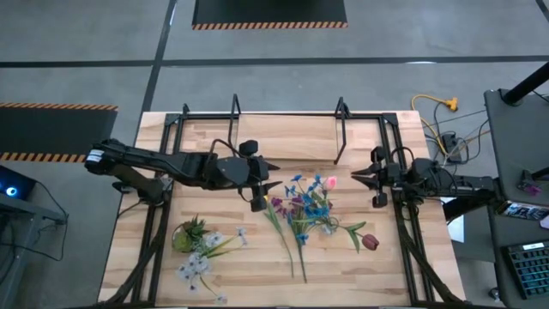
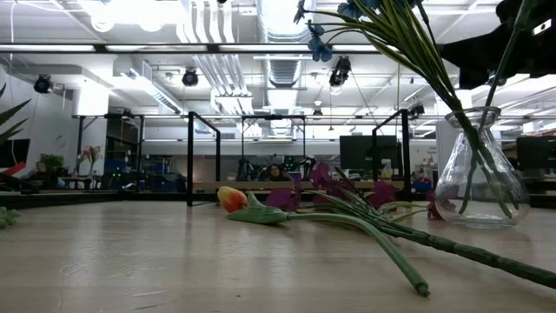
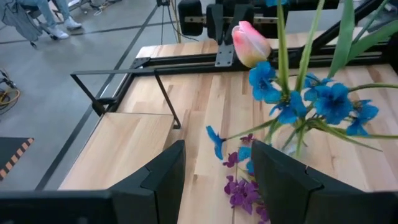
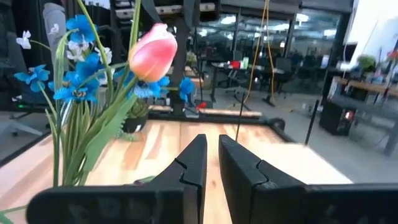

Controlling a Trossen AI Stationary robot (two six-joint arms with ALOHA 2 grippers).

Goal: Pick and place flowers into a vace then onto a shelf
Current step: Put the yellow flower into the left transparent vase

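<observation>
- Left gripper [image 1: 273, 184], fingers parted and empty, hovers just beside the small clear glass vase [image 2: 480, 171] holding blue and pink long-stemmed flowers [image 1: 310, 199].
- Right gripper [image 1: 355, 178], fingers together, holds nothing.
- Light wooden shelf [image 3: 127, 140] sits nearby.
- No legible writing.

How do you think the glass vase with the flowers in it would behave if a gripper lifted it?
The vase is smooth clear glass, so probably slippery and breakable. Tall flowers lean out one side, so it may tip that way.
</observation>
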